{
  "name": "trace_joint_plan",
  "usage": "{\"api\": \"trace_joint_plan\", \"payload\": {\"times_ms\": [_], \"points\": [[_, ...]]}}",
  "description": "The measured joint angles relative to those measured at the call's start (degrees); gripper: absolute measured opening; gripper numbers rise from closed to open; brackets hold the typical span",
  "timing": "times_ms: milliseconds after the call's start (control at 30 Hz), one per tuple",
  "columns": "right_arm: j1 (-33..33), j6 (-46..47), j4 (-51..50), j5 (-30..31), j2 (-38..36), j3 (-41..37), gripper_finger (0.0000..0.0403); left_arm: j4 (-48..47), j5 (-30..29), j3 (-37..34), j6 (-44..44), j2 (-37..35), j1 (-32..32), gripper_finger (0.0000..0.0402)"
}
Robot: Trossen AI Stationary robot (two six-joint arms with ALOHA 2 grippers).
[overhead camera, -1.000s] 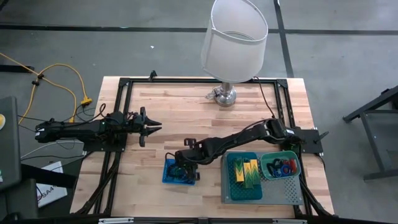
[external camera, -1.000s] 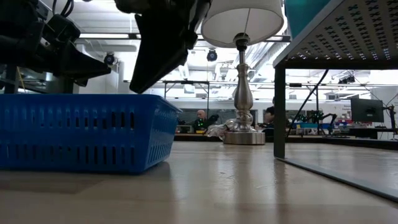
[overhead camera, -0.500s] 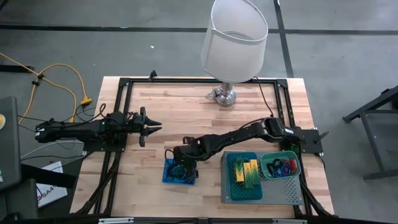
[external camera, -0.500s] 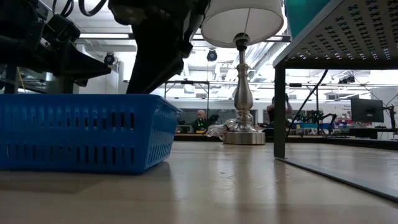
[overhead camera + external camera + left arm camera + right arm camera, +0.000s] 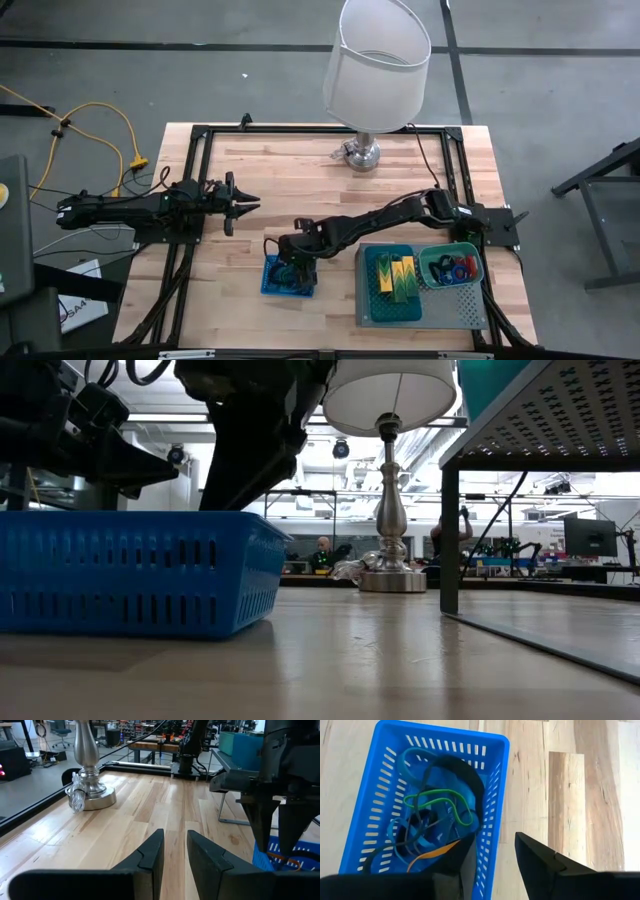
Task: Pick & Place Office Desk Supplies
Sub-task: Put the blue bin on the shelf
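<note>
A blue slotted basket (image 5: 280, 285) (image 5: 380, 820) stands on the table and holds a tangle of loops: a green band (image 5: 440, 802), a black loop (image 5: 462, 772), blue bands (image 5: 415, 837) and an orange one (image 5: 427, 857). My right gripper (image 5: 293, 266) (image 5: 492, 840) points down over the basket, open. One finger (image 5: 462, 862) is inside the basket and the other (image 5: 545, 862) is outside its side wall (image 5: 492, 820), above bare wood. My left gripper (image 5: 240, 205) (image 5: 175, 847) waits open near the table's left side. Yellow-and-green blocks (image 5: 395, 272) and red and blue rings (image 5: 458, 268) lie on the grey box. My right gripper comes from above with one finger low among the bands in the basket and one outside the wall. Whether a finger touches a band or the wall I cannot tell, since the finger itself hides that spot.
The grey perforated box (image 5: 420, 312) stands to the basket's right, carrying a teal tray and a teal bowl (image 5: 440, 262). The white-shaded lamp (image 5: 375, 70) has its chrome base (image 5: 362, 153) at the far edge. Bare wood lies between the lamp and the basket.
My right gripper has moved down into the blue basket and slightly toward the table's left. In the low view its fingers now dip behind the basket's rim. The basket and my left arm have stayed where they were.
</note>
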Motion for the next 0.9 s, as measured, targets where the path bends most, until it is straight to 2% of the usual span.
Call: {"api": "trace_joint_plan", "payload": {"times_ms": [533,900], "points": [[-0.1,0.8,-0.1,-1.7,2.8,0.0,0.0123,0.0,0.0,0.0,0.0,0.0,0.0,0.0079],[-0.5,1.2,-0.9,-1.7,2.8,0.0,0.0044,0.0,0.0,0.0,0.0,0.0,0.0,0.0079]]}}
